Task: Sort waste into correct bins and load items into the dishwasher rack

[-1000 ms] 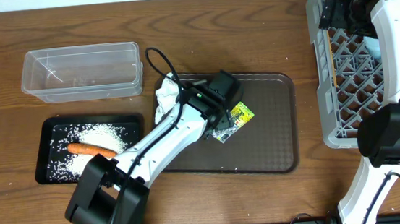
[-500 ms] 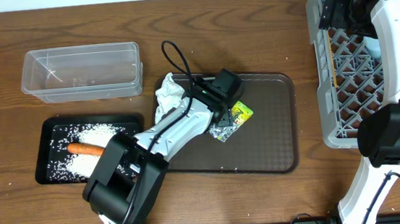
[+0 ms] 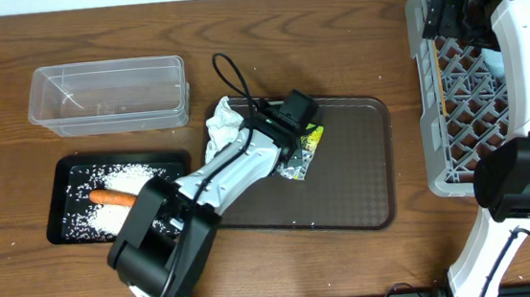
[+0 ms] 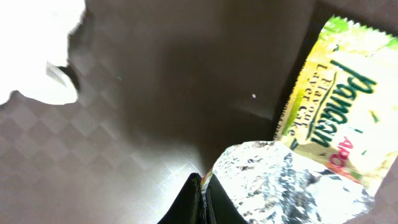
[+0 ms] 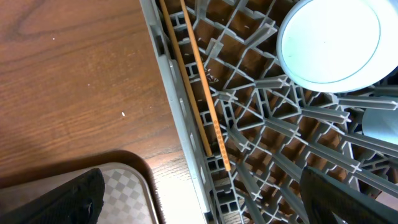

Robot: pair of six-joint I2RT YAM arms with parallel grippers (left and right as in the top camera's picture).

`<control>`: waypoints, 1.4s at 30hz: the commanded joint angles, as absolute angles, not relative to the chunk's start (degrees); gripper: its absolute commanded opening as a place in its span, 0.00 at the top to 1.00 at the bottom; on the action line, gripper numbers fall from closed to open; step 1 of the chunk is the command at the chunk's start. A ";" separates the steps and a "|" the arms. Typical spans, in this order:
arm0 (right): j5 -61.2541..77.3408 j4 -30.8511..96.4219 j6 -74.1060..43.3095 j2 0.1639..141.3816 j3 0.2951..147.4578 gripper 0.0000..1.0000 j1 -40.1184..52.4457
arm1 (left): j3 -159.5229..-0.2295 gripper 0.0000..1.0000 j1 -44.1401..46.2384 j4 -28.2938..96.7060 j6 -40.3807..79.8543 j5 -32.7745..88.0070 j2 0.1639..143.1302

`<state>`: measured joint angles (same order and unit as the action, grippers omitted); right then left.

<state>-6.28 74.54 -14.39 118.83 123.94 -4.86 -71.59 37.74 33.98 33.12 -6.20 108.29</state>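
My left gripper (image 3: 295,144) is shut on the silver edge of the green-and-yellow wrapper (image 3: 306,151) over the brown tray (image 3: 351,194). In the left wrist view the shut fingertips (image 4: 204,198) pinch the wrapper (image 4: 323,118) at its foil corner. The crumpled white tissue (image 3: 223,125) lies beside the arm on the tray's left edge. Rice (image 3: 141,179) and the carrot (image 3: 119,195) rest in the black tray (image 3: 58,200). My right gripper (image 5: 205,205) hangs open above the grey rack (image 3: 465,121), which holds the chopsticks (image 5: 198,93) and a light-blue bowl (image 5: 329,40).
The clear tub (image 3: 106,95) stands behind the black tray at the far left. Bare wooden table (image 3: 399,89) separates the brown tray from the rack. Part of another blue dish (image 5: 380,118) shows at the right wrist view's right edge.
My left gripper has closed on the wrapper, whose near edge has turned up and shifted slightly left. The right arm has not moved.
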 commanded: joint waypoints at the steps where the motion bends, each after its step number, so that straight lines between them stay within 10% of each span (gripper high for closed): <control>1: -7.09 74.56 -13.65 118.69 124.01 0.01 -4.91 | -71.50 0.94 34.68 33.65 33.23 -7.60 104.14; 25: -7.09 74.56 -13.65 118.69 124.01 0.01 -4.91 | -71.48 0.93 -7.86 25.78 53.30 -1.06 98.08; 31: -7.09 74.56 -13.65 118.69 124.01 0.01 -4.91 | -71.48 0.18 -9.10 25.19 53.23 0.03 98.08; 42: -7.07 74.56 -13.65 118.69 124.01 0.01 -4.91 | -71.50 0.12 -7.62 24.77 41.39 10.55 90.39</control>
